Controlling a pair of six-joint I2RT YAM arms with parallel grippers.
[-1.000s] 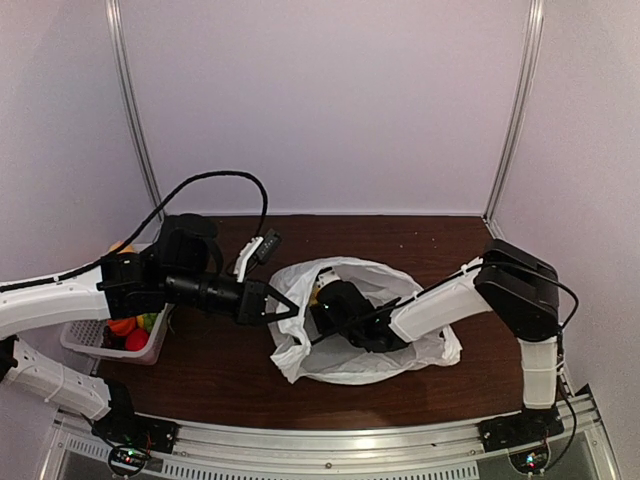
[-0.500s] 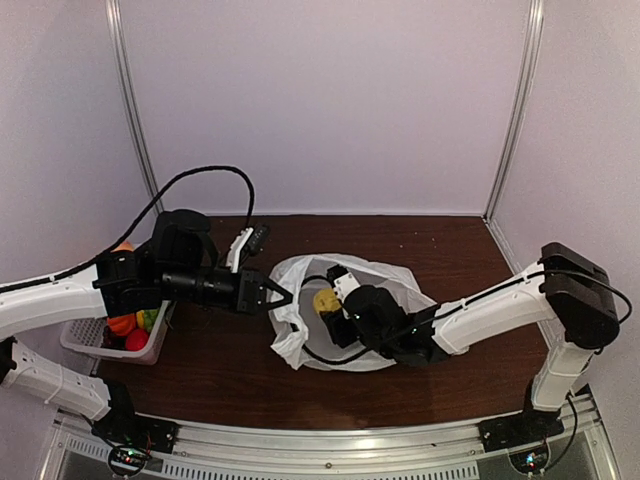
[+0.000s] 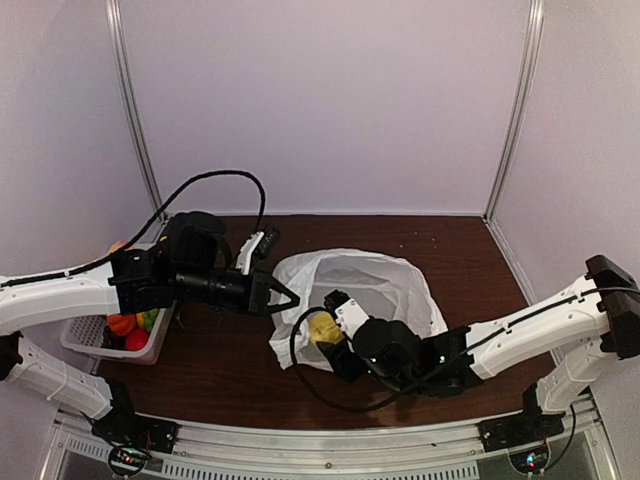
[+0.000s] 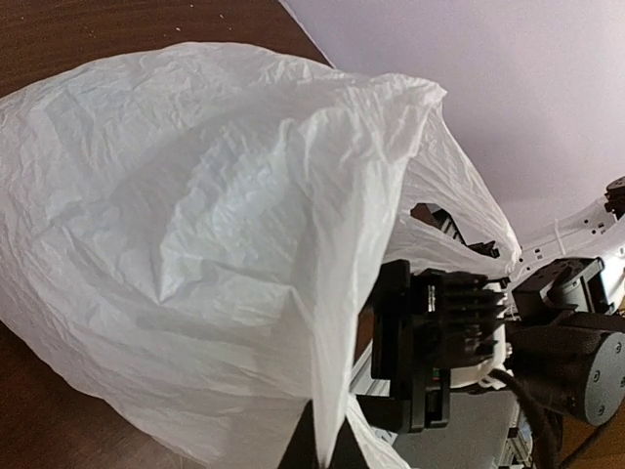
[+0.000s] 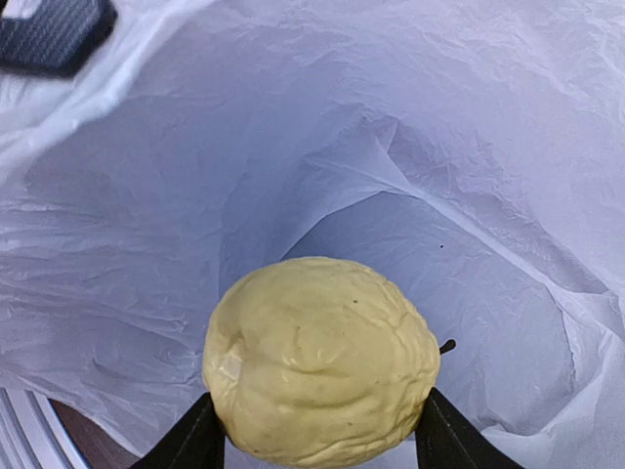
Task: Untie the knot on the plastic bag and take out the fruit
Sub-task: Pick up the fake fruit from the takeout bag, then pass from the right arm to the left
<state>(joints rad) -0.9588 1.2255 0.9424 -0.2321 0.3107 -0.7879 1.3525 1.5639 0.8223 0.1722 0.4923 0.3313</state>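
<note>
Right claw (image 3: 330,340) (gripping lemon (image 5: 320,362)) drawn nearer, plastic bag (image 3: 390,285) slightly narrower

A dark brown wooden table (image 3: 400,235) lies beneath the left pincer (image 3: 288,300) and runs on past it. Beyond the pincer stands a plain pale lilac back wall (image 3: 320,100), a metal post (image 3: 135,110) at each corner. The light is soft and even.

Fruit (image 5: 320,362) sits between the fingers of the right end effector (image 3: 322,329). The plastic bag (image 3: 372,288) lies on the tabletop (image 3: 215,372), spreading behind and right of it. Left end effector (image 3: 288,299) meets the bag's left rim; basket (image 3: 82,347) is well left of it.
</note>
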